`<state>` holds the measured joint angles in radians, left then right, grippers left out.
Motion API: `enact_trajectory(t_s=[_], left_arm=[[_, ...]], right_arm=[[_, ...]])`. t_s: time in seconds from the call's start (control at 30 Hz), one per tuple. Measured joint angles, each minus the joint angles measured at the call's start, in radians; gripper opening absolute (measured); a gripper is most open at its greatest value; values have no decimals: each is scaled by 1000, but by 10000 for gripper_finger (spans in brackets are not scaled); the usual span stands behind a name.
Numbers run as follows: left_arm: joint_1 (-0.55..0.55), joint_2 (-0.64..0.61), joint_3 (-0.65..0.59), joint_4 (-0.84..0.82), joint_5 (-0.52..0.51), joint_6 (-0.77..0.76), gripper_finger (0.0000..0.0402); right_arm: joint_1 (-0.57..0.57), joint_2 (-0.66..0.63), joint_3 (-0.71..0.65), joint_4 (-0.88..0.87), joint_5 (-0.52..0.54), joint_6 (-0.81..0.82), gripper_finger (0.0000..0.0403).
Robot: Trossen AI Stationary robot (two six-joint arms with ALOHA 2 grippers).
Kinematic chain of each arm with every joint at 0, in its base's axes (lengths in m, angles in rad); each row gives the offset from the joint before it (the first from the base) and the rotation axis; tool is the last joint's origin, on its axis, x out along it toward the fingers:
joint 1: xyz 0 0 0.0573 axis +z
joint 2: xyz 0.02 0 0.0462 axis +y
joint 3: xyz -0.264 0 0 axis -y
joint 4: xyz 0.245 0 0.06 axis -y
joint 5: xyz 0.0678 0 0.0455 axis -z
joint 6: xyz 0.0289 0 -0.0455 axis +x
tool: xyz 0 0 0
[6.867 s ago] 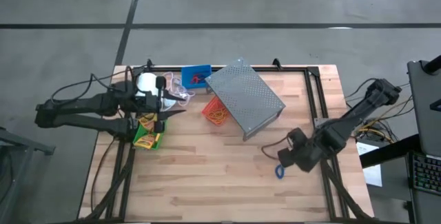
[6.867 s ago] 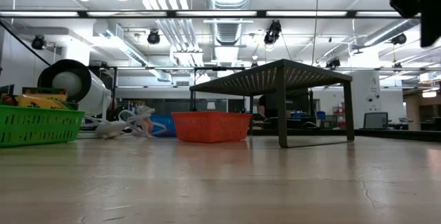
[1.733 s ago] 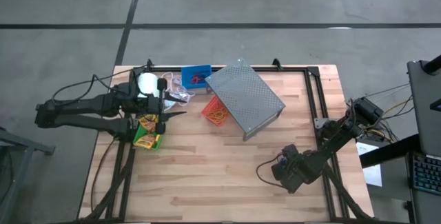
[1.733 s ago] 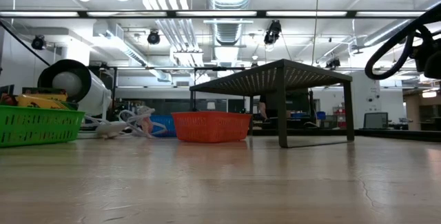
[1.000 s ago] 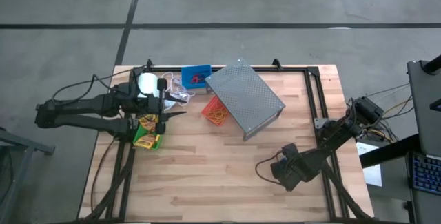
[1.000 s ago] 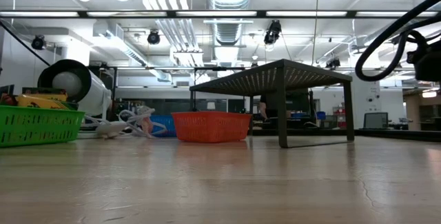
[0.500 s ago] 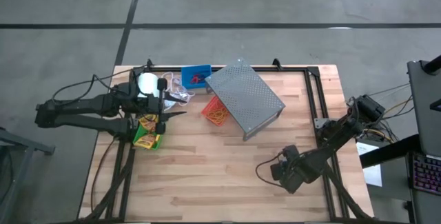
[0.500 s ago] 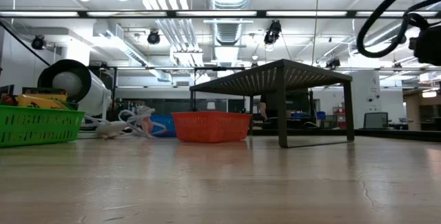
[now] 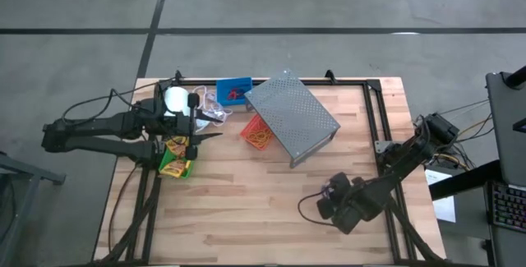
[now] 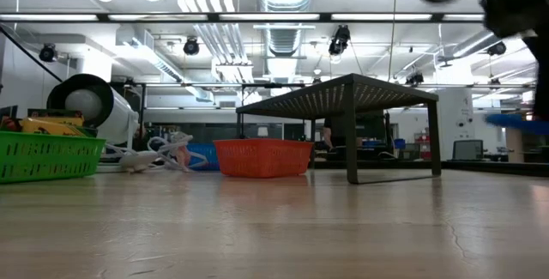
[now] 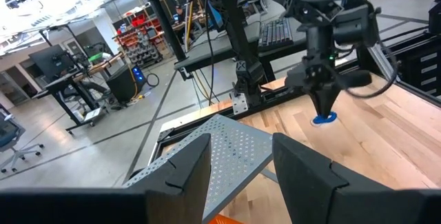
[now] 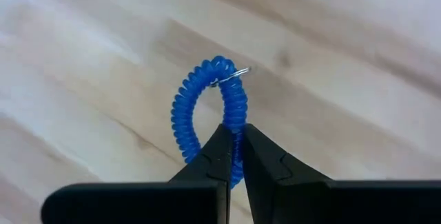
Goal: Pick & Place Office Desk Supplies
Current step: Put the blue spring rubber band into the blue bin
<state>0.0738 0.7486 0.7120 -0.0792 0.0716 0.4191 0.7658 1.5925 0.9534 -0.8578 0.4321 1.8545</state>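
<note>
Blue ring band (image 12: 210, 117): a coiled plastic loop with a small metal ring at its top, sitting centre frame in the right wrist view, above pale wood-grain boards. The right gripper (image 12: 233, 156) has its two dark fingers closed together on the band's lower edge, pinching the coil. In the left wrist view the band (image 11: 324, 119) shows as a blue smear at the tip of the downward-pointing right gripper (image 11: 324, 107), centre right of frame; whether it touches the boards cannot be told.

In the high view the right gripper (image 9: 332, 204) is at lower right of the table (image 9: 246, 209), its arm bent back toward the right edge. The left gripper (image 9: 194, 125) is at upper left, arm stretched level from the left, fingers apart beyond the upper right of the green bin (image 9: 175, 164), which holds yellow packets; print unreadable.

Green bin (image 10: 47, 156) and red-orange bin (image 10: 262, 156) are latticed plastic. Blue bin (image 9: 233, 90) sits at the upper table edge. A grey perforated metal rack (image 9: 292, 117) stands centre, a white roll (image 9: 174, 98) at upper left.
</note>
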Motion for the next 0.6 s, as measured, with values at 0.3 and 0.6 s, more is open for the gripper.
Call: enact_trajectory(t_s=[0.3, 0.6], left_arm=[[0, 0, 0, 0, 0, -43, 159], [0, 45, 0, 34, 0, -60, 159]], right_arm=[[-3, 0, 105, -6, 424, -358, 13], [-122, 1, 224, 2, 820, -715, 13]])
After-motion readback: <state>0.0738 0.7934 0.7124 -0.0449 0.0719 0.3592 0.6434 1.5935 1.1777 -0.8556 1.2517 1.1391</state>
